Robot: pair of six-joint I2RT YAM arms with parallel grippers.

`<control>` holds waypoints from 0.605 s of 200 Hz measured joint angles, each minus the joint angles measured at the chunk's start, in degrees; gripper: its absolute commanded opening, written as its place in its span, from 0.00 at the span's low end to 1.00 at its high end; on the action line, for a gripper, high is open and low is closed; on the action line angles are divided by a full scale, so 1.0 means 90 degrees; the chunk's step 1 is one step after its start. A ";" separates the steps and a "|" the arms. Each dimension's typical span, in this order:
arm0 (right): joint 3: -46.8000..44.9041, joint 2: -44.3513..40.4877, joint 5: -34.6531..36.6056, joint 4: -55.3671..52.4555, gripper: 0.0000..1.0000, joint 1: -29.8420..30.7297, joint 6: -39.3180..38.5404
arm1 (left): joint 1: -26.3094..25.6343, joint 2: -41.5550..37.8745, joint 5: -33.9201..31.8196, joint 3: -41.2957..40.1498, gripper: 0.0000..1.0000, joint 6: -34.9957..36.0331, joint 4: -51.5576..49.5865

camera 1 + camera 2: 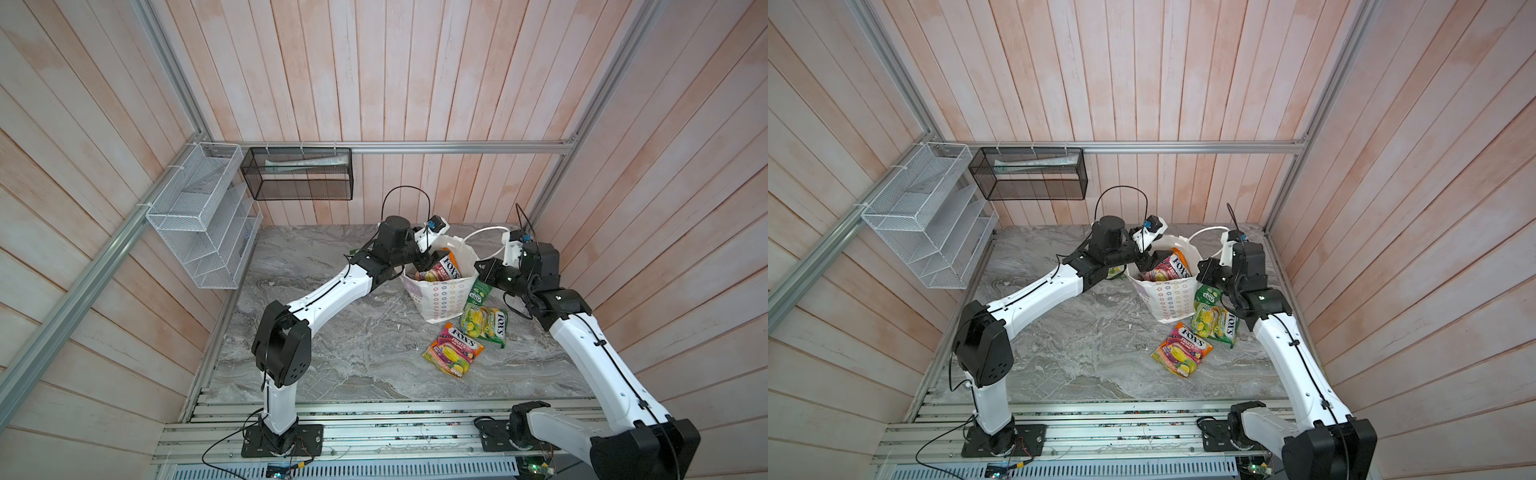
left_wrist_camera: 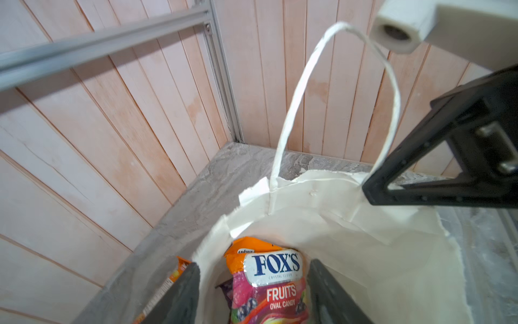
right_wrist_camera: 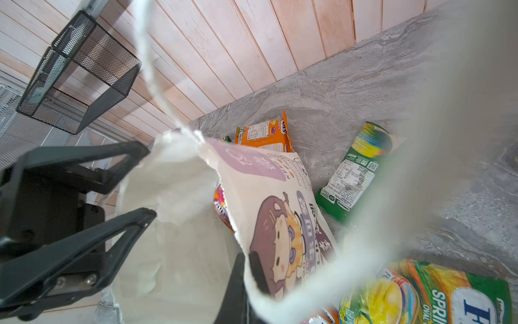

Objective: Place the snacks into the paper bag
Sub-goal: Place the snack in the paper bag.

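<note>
Glossy flat pouch [image 2: 269,280] stands inside crumpled white paper bag [image 2: 350,238].

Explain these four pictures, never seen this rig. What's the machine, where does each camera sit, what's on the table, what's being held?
Two white-and-black robot arms stand mounted at the front edge of a grey marble-patterned table; each ends in a two-fingered gripper. Two pictures come from one overhead camera pair and show the whole scene. The other two come from cameras on the arms' wrists. The white paper carrier bag with flower-patterned sides stands on the table. The right gripper is shut on its rim, keeping it open. The left gripper is open at the mouth; an orange-pink FOX'S pouch sits inside, not gripped. On the table beside the bag lie another orange-pink pouch, a yellow-green pouch and a small green pouch.
</note>
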 measured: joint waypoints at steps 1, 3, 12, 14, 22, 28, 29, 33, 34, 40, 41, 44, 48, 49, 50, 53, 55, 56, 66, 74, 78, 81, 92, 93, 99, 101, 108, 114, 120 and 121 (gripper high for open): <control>0.0000 0.0000 0.0005 0.0000 0.00 0.0000 0.0000 | -0.0002 -0.0002 -0.0007 0.0002 0.76 -0.0005 -0.0005; 0.0000 0.0000 0.0012 0.0000 0.00 0.0000 0.0002 | -0.0007 -0.0012 -0.0007 0.0010 0.77 0.0017 0.0000; 0.0000 0.0000 0.0039 -0.0005 0.00 0.0000 0.0000 | -0.0036 -0.0061 -0.0041 0.0012 0.79 -0.0024 -0.0007; 0.0000 0.0000 0.0049 -0.0005 0.00 0.0000 0.0000 | -0.0039 -0.0068 -0.0046 0.0012 0.80 -0.0041 -0.0010; 0.0000 0.0000 0.0068 -0.0005 0.00 0.0000 0.0002 | -0.0066 -0.0119 -0.0046 0.0012 0.82 -0.0070 -0.0012; 0.0000 0.0000 0.0087 -0.0007 0.00 0.0000 0.0002 | -0.0090 -0.0163 -0.0044 0.0012 0.84 -0.0104 -0.0015; 0.0000 0.0000 0.0090 -0.0005 0.00 0.0000 0.0002 | -0.0092 -0.0177 -0.0041 0.0012 0.84 -0.0097 -0.0012; 0.0000 0.0000 0.0097 -0.0007 0.00 0.0000 0.0000 | -0.0107 -0.0209 -0.0041 0.0012 0.85 -0.0119 -0.0017; 0.0000 0.0000 0.0100 -0.0007 0.00 0.0000 0.0000 | -0.0112 -0.0221 -0.0041 0.0012 0.85 -0.0136 -0.0019; 0.0000 0.0000 0.0112 -0.0007 0.00 0.0000 0.0002 | -0.0129 -0.0284 -0.0036 0.0012 0.88 -0.0155 -0.0022; 0.0000 0.0000 0.0112 -0.0007 0.00 0.0000 0.0002 | -0.0131 -0.0301 -0.0036 0.0012 0.89 -0.0172 -0.0019; 0.0000 0.0000 0.0114 -0.0007 0.00 0.0000 0.0002 | -0.0134 -0.0340 -0.0036 0.0012 0.90 -0.0170 -0.0017; 0.0000 0.0000 0.0121 -0.0007 0.00 0.0002 0.0002 | -0.0146 -0.0396 -0.0036 0.0012 0.92 -0.0228 -0.0019; 0.0000 0.0000 0.0126 -0.0007 0.00 0.0000 0.0002 | -0.0146 -0.0406 -0.0036 0.0012 0.93 -0.0226 -0.0017; 0.0000 0.0000 0.0129 -0.0007 0.00 0.0000 0.0002 | -0.0151 -0.0430 -0.0036 0.0012 0.93 -0.0211 -0.0012; 0.0000 0.0000 0.0131 -0.0007 0.00 0.0000 0.0002 | -0.0155 -0.0461 -0.0034 0.0012 0.96 -0.0250 -0.0012; 0.0000 0.0000 0.0134 -0.0007 0.00 0.0000 0.0000 | -0.0158 -0.0495 -0.0039 0.0012 0.97 -0.0279 -0.0010; 0.0000 0.0000 0.0134 -0.0007 0.00 0.0000 0.0002 | -0.0160 -0.0520 -0.0036 0.0012 0.97 -0.0272 -0.0002; 0.0000 0.0000 0.0143 -0.0007 0.00 0.0000 0.0002 | -0.0170 -0.0678 -0.0039 0.0012 1.00 -0.0357 0.0005; 0.0000 0.0000 0.0155 -0.0007 0.00 0.0002 0.0002 | -0.0172 -0.0831 -0.0039 0.0012 1.00 -0.0435 0.0027; 0.0000 0.0000 0.0158 -0.0007 0.00 0.0002 0.0002 | -0.0172 -0.0913 -0.0032 0.0012 1.00 -0.0459 0.0056; 0.0000 0.0000 0.0160 -0.0007 0.00 0.0000 0.0002 | -0.0172 -0.0964 -0.0032 0.0012 1.00 -0.0483 0.0070; 0.0000 0.0000 0.0163 -0.0007 0.00 0.0000 0.0002 | -0.0170 -0.1202 0.0012 0.0005 1.00 -0.0597 0.0165; 0.0000 0.0000 0.0163 -0.0007 0.00 0.0000 0.0002 | -0.0170 -0.1214 0.0015 0.0005 1.00 -0.0597 0.0170; 0.0000 0.0000 0.0168 -0.0007 0.00 0.0002 0.0002 | -0.0168 -0.1341 0.0056 0.0005 1.00 -0.0658 0.0240; 0.0000 0.0000 0.0172 -0.0007 0.00 0.0002 0.0002 | -0.0168 -0.1370 0.0066 0.0005 1.00 -0.0685 0.0255; 0.0000 0.0000 0.0180 -0.0007 0.00 0.0002 0.0002 | -0.0165 -0.1508 0.0138 0.0000 1.00 -0.0753 0.0347; 0.0000 0.0000 0.0182 -0.0007 0.00 0.0000 0.0002 | -0.0168 -0.1627 0.0182 -0.0005 1.00 -0.0823 0.0427; 0.0000 0.0000 0.0185 -0.0007 0.00 0.0002 0.0002 | -0.0168 -0.1744 0.0219 -0.0019 1.00 -0.0894 0.0503; 0.0000 0.0000 0.0185 -0.0007 0.00 0.0002 0.0002 | -0.0168 -0.1756 0.0231 -0.0022 1.00 -0.0906 0.0510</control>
